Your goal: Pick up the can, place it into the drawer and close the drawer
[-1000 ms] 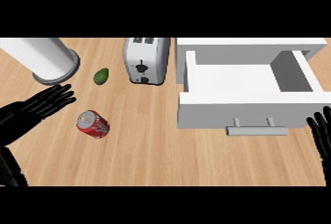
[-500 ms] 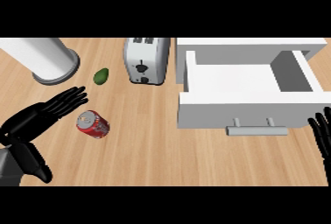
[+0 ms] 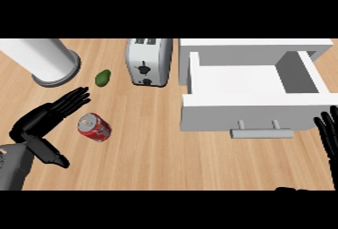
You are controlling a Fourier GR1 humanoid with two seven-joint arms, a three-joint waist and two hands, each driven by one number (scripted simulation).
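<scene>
The can (image 3: 94, 127) stands upright on the wooden worktop (image 3: 152, 147) in the left half of the frame. It is red with a silver top end that faces up; its printed markings are too small to read.

The left robot hand (image 3: 48, 117) is at the left of the frame, just beside the can. Its fingers are straight and spread, pointing toward the upper right, with the thumb extended down toward the lower edge. The fingers do not wrap the can; whether the hand touches it cannot be determined. Its grey forearm is cut off at the lower left corner.

The right robot hand (image 3: 328, 134) shows at the right edge of the frame, fingers straight and pointing up. Most of the palm is cut off by the frame edge. It lies near the right end of the drawer front, apart from it.

The drawer (image 3: 251, 78) is in the upper right of the frame, pulled open, white, with its interior visible. The handle (image 3: 261, 131) is a grey bar on the drawer front, facing the lower edge.

A toaster (image 3: 149, 61) stands at upper centre, just left of the drawer; its top is partly cut off. A white cylinder on a grey base (image 3: 44, 60) occupies the upper left, its upper part out of frame. A small green object (image 3: 103, 77) lies between the cylinder and the toaster; its identity cannot be determined.
</scene>
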